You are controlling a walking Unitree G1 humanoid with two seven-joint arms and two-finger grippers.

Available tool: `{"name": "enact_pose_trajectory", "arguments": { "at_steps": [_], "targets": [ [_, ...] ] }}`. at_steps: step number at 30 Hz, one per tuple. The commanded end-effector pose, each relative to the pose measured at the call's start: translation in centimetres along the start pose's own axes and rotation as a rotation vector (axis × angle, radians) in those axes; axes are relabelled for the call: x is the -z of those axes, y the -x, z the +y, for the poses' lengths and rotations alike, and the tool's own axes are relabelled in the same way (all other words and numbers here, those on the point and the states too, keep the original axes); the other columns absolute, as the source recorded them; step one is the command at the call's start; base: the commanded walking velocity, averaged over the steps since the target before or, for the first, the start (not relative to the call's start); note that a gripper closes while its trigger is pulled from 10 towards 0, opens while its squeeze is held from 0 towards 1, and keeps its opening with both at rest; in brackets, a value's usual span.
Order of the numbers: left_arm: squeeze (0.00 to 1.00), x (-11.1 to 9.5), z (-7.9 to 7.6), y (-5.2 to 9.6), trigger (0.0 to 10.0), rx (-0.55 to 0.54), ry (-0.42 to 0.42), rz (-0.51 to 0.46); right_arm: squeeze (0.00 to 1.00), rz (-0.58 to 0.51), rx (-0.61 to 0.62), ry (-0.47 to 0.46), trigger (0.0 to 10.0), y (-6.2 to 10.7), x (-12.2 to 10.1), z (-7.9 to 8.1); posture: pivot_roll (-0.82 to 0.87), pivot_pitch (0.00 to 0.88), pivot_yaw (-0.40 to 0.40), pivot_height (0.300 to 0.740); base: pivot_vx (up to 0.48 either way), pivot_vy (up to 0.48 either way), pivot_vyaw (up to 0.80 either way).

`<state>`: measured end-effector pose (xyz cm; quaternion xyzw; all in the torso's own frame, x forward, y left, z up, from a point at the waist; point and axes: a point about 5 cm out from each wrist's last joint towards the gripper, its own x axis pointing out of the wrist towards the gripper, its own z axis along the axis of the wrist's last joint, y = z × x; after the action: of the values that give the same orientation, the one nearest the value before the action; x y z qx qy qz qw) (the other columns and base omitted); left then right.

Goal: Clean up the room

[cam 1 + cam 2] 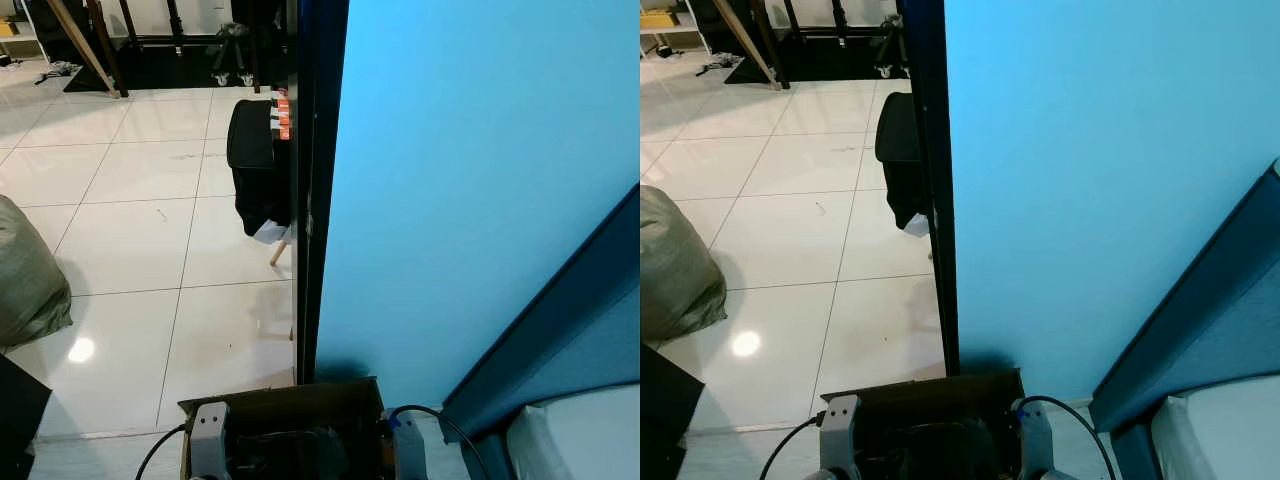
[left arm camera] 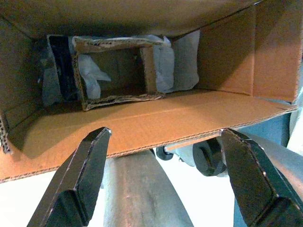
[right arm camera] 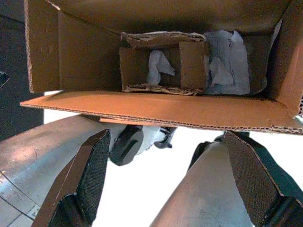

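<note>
At the bottom middle of the left eye view sits an open brown cardboard box (image 1: 300, 400), close against the robot's body. Inside it are a smaller torn cardboard box (image 2: 116, 71), some crumpled white paper (image 3: 227, 68) and something dark (image 2: 61, 66) at one side that I cannot make out. So some trash is already picked up and in the box.

The left gripper (image 2: 161, 179) has its two black fingers spread wide apart, with nothing between them. It hovers just past the near edge of the box. The right gripper (image 3: 170, 179) is spread wide too and empty, by the box's other side. From these pictures I cannot tell how the box is being carried.

A big bright blue wall panel (image 1: 480, 180) with a dark edge takes up the right half of the eye views. At the lower right is a dark blue slanted frame (image 1: 560, 330) with a white cushion (image 1: 580, 440) under it.

On the shiny white tile floor (image 1: 130, 230) there is more left to tidy, I think. A grey-green stuffed sack (image 1: 25, 270) lies at the left edge. A black fabric bag with orange tags (image 1: 260, 160) stands in the upper middle, beside the panel's edge. Small things lie far off at the top left, too tiny to name. The job looks partly done, and the robot likely has to move on and find what goes in next.
</note>
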<state>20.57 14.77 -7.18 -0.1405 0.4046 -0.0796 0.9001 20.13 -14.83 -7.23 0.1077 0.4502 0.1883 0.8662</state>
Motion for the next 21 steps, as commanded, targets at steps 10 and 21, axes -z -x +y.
{"name": "enact_pose_trajectory", "arguments": {
  "at_steps": [10,21],
  "targets": [
    [0.00,0.9,1.7,0.6,10.0,-0.122,-0.119,0.046,0.00,0.040,0.001,0.008,10.0,-0.1,1.0,0.5,-0.04,0.160,-0.030,0.740,0.000,0.000,0.00],
    [0.00,-3.6,2.0,0.4,10.0,-0.168,-0.237,-0.159,0.00,0.080,0.008,0.011,10.0,-0.1,1.9,0.6,-0.02,0.141,-0.035,0.740,0.000,0.000,0.00]
  ]
}}
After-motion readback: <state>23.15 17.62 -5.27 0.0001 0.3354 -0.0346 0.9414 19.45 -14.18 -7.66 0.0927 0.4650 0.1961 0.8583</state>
